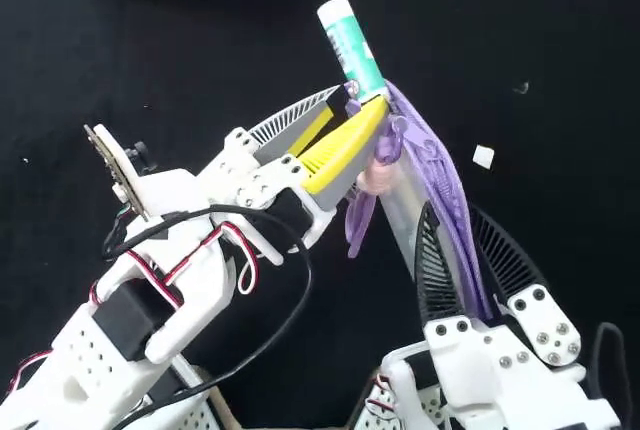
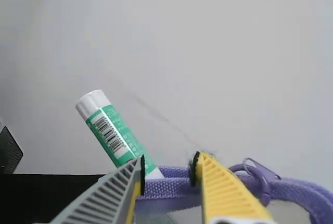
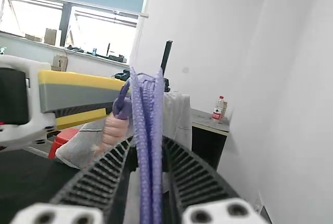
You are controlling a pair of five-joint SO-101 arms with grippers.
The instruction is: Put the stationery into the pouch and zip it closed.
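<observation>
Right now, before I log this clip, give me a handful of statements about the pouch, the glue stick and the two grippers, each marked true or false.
1. The glue stick pokes out of one end of the purple pouch. True.
2. The right gripper has its fingers clamped on the pouch. True.
3. The pouch lies flat on the table. False: the right gripper holds it raised off the table.
4. The small white piece is inside the pouch. False: it lies on the table, apart from the pouch.
5. The left gripper has black fingers. False: one is yellow and the other grey.
</observation>
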